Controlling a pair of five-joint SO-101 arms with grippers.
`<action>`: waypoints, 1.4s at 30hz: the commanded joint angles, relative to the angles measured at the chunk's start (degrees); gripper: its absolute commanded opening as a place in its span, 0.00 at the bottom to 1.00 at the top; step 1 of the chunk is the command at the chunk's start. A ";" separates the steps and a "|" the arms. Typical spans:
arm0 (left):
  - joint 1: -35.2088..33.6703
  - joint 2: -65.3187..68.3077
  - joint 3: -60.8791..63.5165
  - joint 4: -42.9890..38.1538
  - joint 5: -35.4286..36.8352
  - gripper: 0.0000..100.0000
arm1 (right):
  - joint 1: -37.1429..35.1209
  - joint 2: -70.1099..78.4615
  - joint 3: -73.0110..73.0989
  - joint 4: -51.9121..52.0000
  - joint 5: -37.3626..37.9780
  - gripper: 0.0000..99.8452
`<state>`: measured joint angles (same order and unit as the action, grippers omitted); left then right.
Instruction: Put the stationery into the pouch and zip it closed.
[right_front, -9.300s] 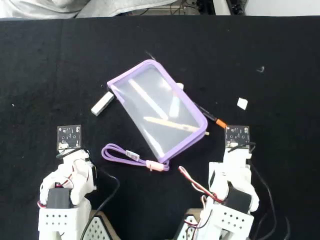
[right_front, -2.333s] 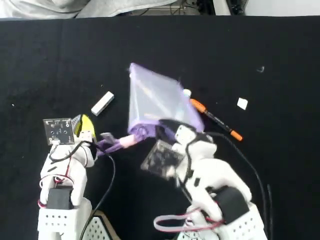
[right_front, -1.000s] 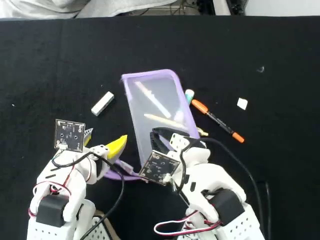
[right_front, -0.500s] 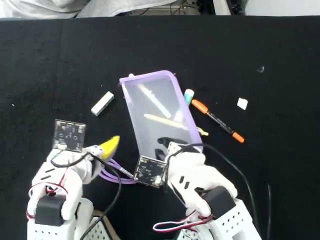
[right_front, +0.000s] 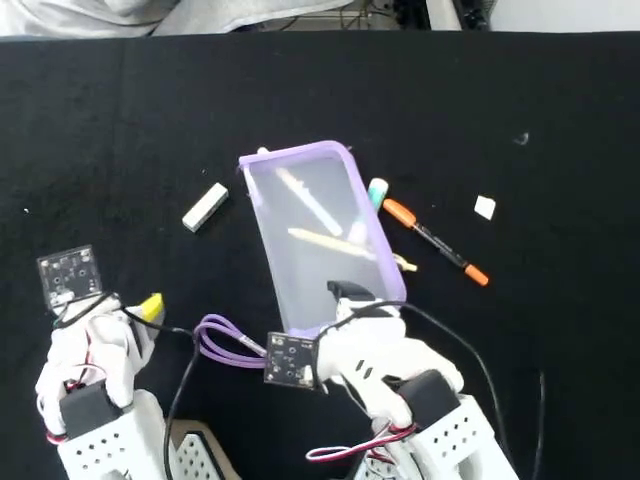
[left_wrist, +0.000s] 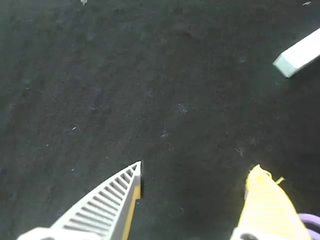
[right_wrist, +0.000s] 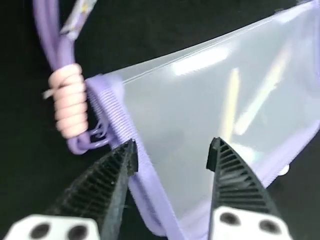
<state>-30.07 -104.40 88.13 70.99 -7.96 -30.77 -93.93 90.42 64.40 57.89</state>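
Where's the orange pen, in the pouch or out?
Out: the orange pen lies on the black table beside the pouch, outside its purple rim.

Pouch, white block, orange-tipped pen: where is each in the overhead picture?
Pouch (right_front: 315, 245), high view, middle of its clear panel.
White block (right_front: 205, 207), high view, its centre.
Orange-tipped pen (right_front: 432, 240), high view, middle of the black barrel.
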 joint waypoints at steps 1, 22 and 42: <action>-1.10 -0.18 -0.04 -0.18 -0.26 0.33 | 0.62 -0.57 -0.75 2.81 1.49 0.23; -0.48 -0.18 2.33 -3.43 -0.26 0.33 | 1.67 -0.40 6.55 -6.33 4.75 0.23; 2.33 -0.18 1.80 -3.43 -0.26 0.33 | 6.51 -0.48 5.85 -19.60 4.22 0.01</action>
<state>-30.33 -104.13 90.68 68.62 -8.04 -25.23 -94.02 96.92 48.75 65.71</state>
